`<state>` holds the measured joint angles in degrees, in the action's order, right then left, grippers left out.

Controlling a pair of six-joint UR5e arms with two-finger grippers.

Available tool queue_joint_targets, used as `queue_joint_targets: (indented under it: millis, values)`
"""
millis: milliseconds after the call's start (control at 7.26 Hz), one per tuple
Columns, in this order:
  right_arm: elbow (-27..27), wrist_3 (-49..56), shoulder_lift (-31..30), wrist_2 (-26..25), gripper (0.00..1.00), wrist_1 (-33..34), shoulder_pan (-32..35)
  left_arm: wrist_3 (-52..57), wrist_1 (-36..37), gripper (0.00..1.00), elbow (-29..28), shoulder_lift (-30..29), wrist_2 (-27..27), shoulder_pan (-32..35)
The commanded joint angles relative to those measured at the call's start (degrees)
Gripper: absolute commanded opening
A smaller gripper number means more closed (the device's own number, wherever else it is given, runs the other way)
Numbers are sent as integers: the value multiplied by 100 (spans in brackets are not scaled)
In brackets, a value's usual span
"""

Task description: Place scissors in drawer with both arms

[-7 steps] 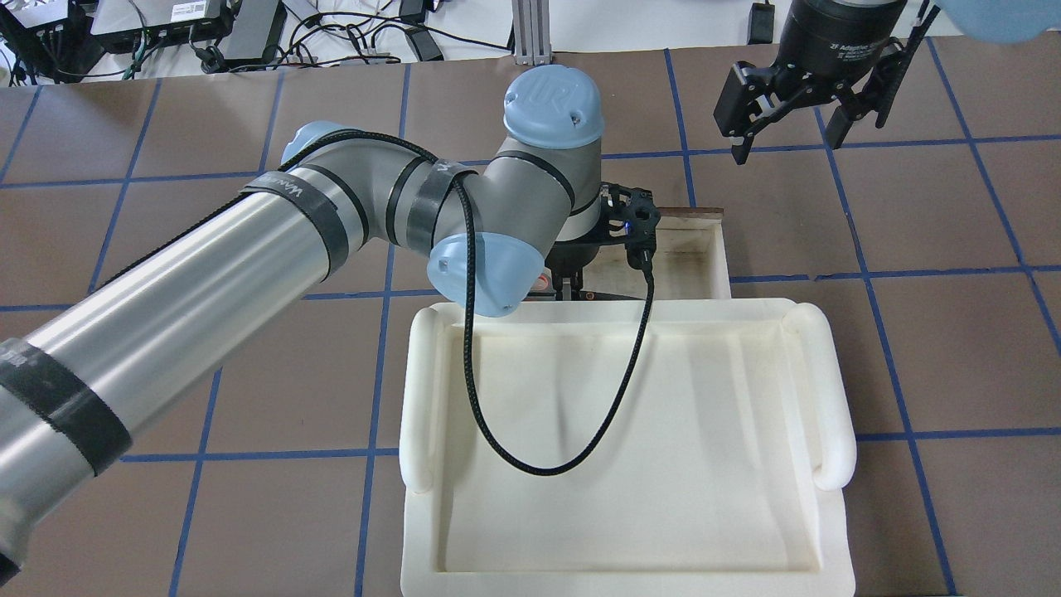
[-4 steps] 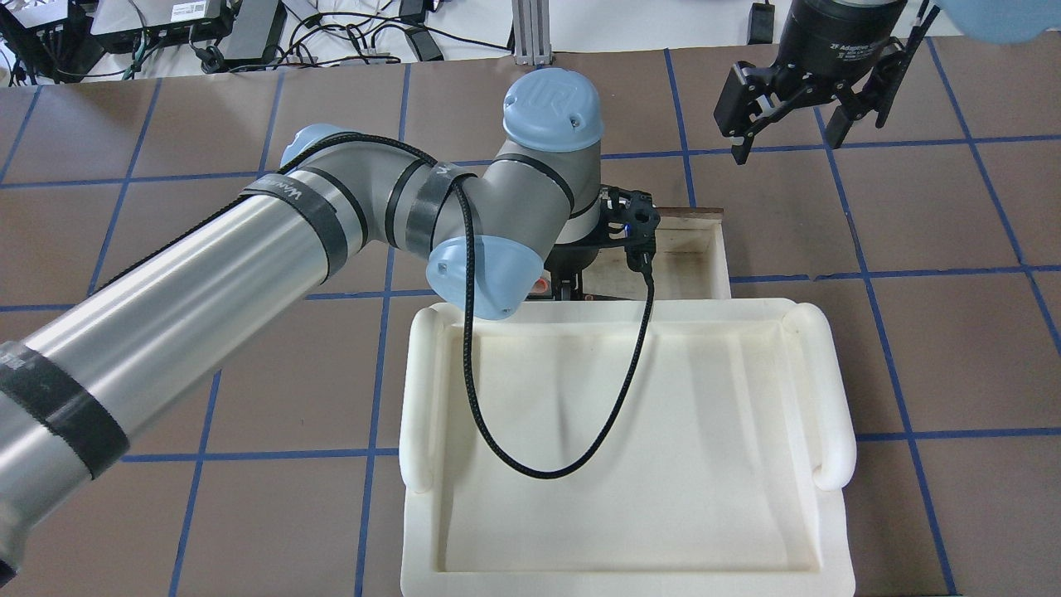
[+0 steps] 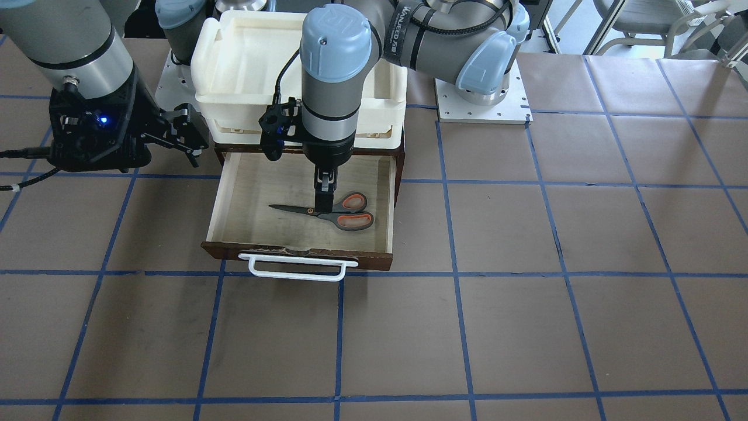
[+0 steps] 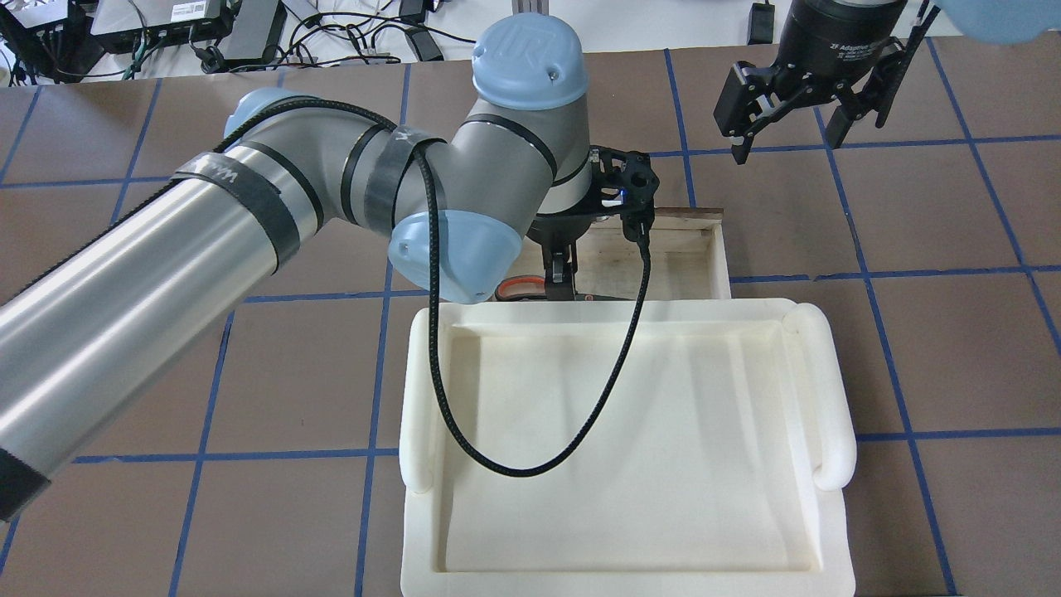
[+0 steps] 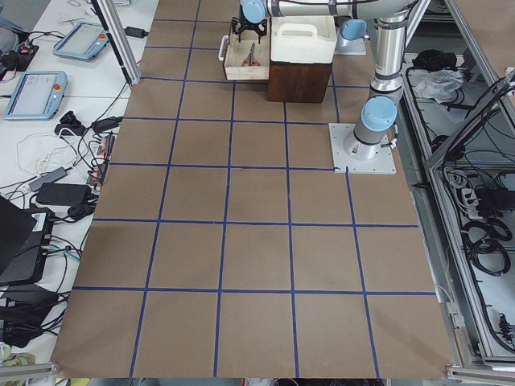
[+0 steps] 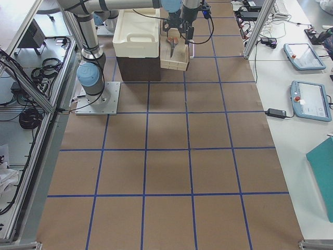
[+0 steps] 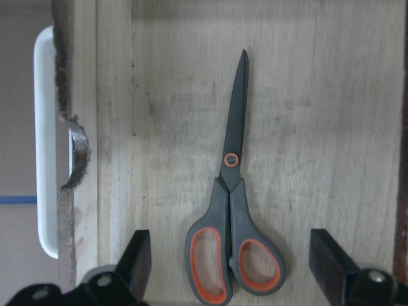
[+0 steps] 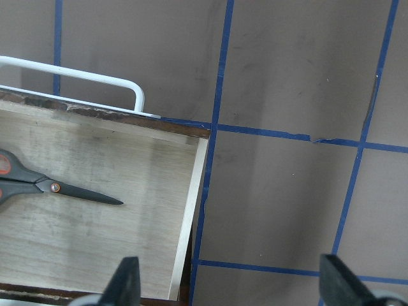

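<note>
- The left arm (image 4: 166, 249) enters the overhead view from the lower left and runs diagonally to upper centre. There its wrist turns straight down over the open drawer (image 3: 292, 252).
- The left gripper (image 7: 233, 248) points vertically into the drawer. Its fingers (image 7: 141, 255) are spread wide at the bottom of the wrist view, on either side of the handle loops and clear of them.
- The scissors (image 7: 231, 191) lie flat on the pale drawer floor with blades closed. In the front-facing view the tips point to frame left and the handles sit right of centre.
- The right arm (image 3: 64, 41) stands in the upper left of the front-facing view. It is beside the drawer's back left corner.
- The right gripper (image 4: 787, 143) hangs in the overhead view's upper right, over the brown table (image 4: 953, 348). Its fingers are splayed wide with nothing between them.
- A black cable (image 4: 539, 464) loops from the left wrist across the cream tray (image 4: 829, 398).
</note>
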<state>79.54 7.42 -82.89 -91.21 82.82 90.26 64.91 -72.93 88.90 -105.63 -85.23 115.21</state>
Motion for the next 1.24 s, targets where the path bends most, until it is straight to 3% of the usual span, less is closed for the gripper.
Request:
queue_joint_targets:
  millis: [0,138,551,1102]
  values:
    - [0,-3,1,-1,100,-2,0,-40,-1313,88,-660,418,173,-689]
    - [0,-3,1,-2,100,-2,0,-119,-1825,88,-838,673,104,-1145]
    - [44,-12,-8,-2,100,-2,9,-686,-2285,88,-604,1201,139,-2615]
    - [88,-39,-25,-2,100,-11,18,-5302,-2234,89,-164,1606,-125,-2609]
